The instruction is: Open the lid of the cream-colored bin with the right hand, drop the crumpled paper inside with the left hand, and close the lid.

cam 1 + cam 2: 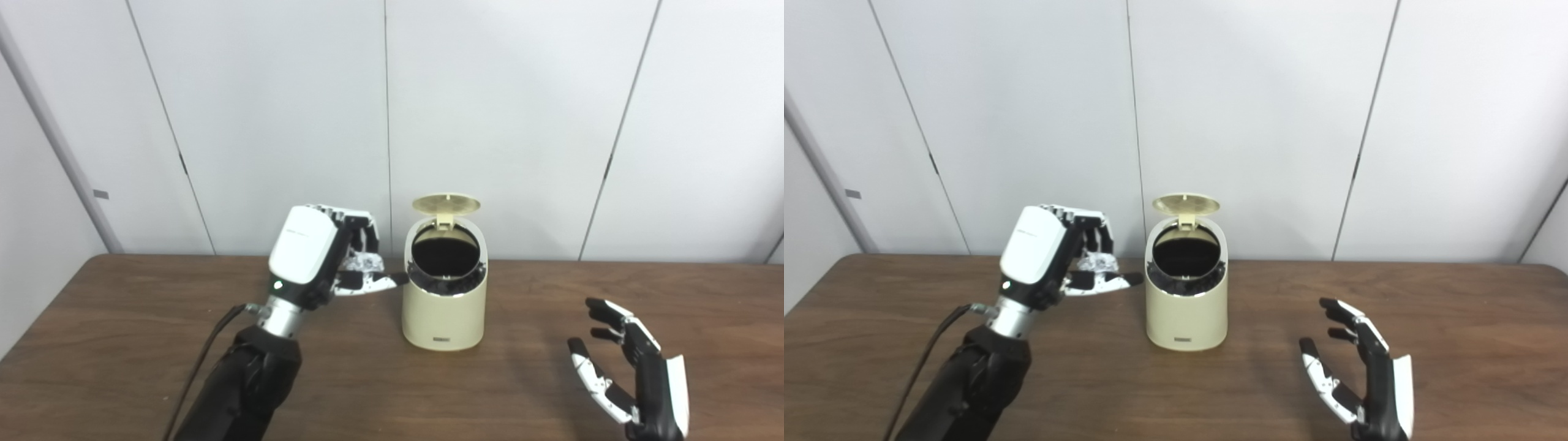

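The cream-colored bin stands near the middle of the brown table. Its lid is already flipped up at the back, so the dark round hole on top is open.

The left hand is up in the air just beside the bin, on its left. Its fingers are curled around the crumpled paper, a small white ball that peeks out between them. The thumb tip points at the bin's rim and looks very close to it, maybe touching.

The right hand waits well apart on the right, low over the table. It holds nothing, and its fingers are spread wide.

The step now looks like dropping the paper in. To do it well, the left hand should go a bit higher and slide right until the paper is over the middle of the hole. Then the fingers should open. It should not bump the bin, which looks light and could tip. It should stay clear of the raised lid too.
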`<state>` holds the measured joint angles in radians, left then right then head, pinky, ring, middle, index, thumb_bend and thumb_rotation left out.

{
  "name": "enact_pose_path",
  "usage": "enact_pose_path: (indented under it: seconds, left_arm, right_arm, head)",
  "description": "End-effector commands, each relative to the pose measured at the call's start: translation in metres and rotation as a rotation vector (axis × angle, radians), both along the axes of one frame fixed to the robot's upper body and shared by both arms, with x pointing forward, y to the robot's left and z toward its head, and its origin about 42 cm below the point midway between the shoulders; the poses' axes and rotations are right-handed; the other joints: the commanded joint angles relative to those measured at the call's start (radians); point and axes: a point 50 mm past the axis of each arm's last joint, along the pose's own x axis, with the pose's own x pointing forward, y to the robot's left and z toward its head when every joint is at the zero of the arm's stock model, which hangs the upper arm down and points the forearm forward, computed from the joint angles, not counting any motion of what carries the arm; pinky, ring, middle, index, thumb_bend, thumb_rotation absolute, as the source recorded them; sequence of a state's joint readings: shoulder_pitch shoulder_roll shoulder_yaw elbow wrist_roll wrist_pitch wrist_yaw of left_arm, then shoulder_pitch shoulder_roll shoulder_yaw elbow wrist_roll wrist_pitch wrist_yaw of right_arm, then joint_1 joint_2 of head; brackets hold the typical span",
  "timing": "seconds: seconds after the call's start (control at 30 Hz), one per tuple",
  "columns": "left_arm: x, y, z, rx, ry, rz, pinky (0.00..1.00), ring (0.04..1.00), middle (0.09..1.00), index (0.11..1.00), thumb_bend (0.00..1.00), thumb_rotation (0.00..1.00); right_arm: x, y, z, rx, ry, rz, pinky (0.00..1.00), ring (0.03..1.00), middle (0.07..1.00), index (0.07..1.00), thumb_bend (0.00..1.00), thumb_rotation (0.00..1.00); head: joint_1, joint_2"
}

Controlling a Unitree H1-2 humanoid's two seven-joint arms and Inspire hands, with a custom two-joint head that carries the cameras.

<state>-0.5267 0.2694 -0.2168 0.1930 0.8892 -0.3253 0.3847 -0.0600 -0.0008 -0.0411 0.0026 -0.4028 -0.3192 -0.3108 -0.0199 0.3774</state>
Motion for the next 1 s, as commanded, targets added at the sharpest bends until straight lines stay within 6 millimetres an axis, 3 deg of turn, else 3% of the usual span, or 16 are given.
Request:
enact_pose_path:
  seconds: [0.0, 0.2, 0.3, 0.97]
  left_arm:
    - [0.01, -0.011, 0.029, -0.032, -0.091, -0.04, 0.08, 0.117, 0.179, 0.242, 0.61, 0.16]
    - [0.016, -0.026, 0.029, -0.029, -0.096, -0.065, 0.07, 0.117, 0.184, 0.261, 0.6, 0.17]
    - [0.02, -0.033, 0.029, -0.027, -0.099, -0.079, 0.08, 0.122, 0.192, 0.275, 0.62, 0.12]
    - [0.044, -0.069, 0.021, -0.001, -0.134, -0.115, 0.06, 0.101, 0.16, 0.224, 0.61, 0.17]
  right_arm:
    - [-0.01, 0.013, -0.027, -0.004, 0.09, -0.003, 0.63, 0.744, 0.766, 0.734, 0.17, 0.37]
    - [-0.01, 0.021, -0.031, -0.019, 0.09, -0.008, 0.61, 0.724, 0.758, 0.733, 0.19, 0.45]
    - [-0.011, 0.025, -0.033, -0.01, 0.091, -0.002, 0.62, 0.733, 0.765, 0.737, 0.19, 0.48]
    - [-0.015, 0.047, -0.038, -0.026, 0.093, 0.007, 0.64, 0.752, 0.767, 0.74, 0.2, 0.5]
  head:
    - [-0.001, -0.001]
    - [-0.033, -0.008]
    - [-0.04, -0.01]
    - [-0.102, -0.015]
